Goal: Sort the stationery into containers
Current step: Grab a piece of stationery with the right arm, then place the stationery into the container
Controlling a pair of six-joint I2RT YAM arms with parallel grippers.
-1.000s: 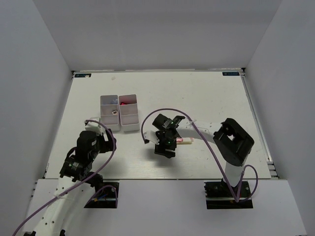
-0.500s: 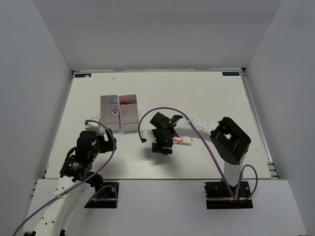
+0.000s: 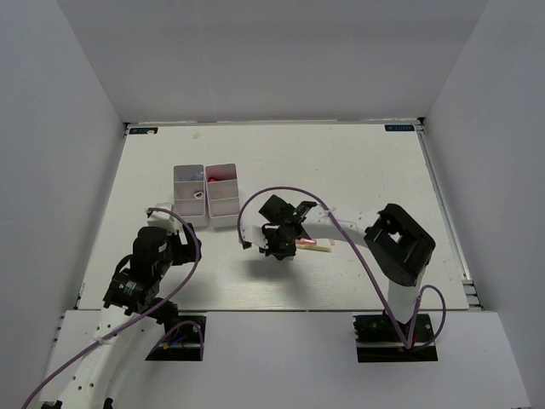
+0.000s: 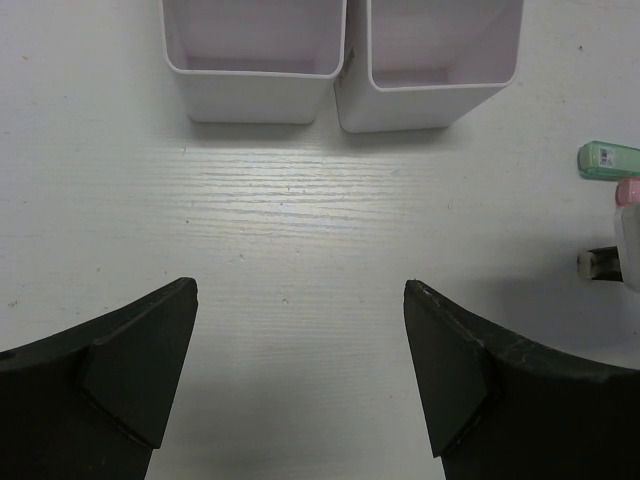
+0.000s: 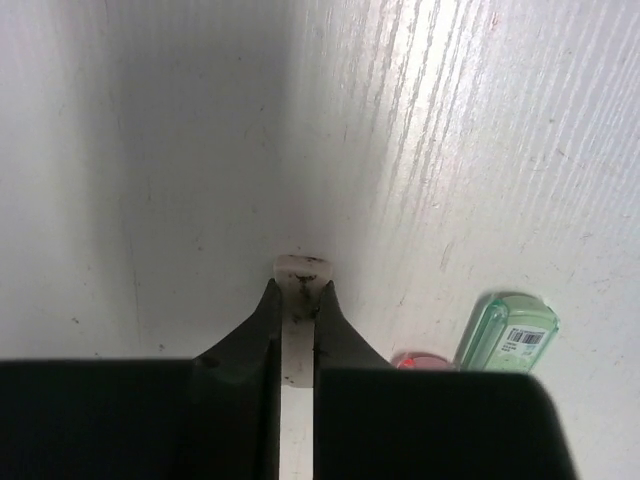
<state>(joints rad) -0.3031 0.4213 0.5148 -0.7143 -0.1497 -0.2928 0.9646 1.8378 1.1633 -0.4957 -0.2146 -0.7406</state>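
Note:
My right gripper (image 5: 298, 290) is shut on a small white eraser (image 5: 300, 268) with dark smudges, down at the table surface; the eraser's end pokes out past the fingertips. Just right of it lie a green-capped highlighter (image 5: 505, 332) and a pink cap (image 5: 425, 360). From above, the right gripper (image 3: 274, 243) sits mid-table with a pink and pale piece (image 3: 313, 245) beside it. The white containers (image 3: 207, 194) stand to its far left. My left gripper (image 4: 300, 370) is open over bare table, short of the two near containers (image 4: 258, 75).
The far bins hold a red item (image 3: 218, 177) and a small dark-and-white item (image 3: 197, 193). In the left wrist view a green cap (image 4: 608, 158) and a pink cap (image 4: 628, 192) show at the right edge. White walls enclose the table.
The right gripper has slid a little left and away from the bases, and its jaws have shut on the eraser. The left arm has not moved.

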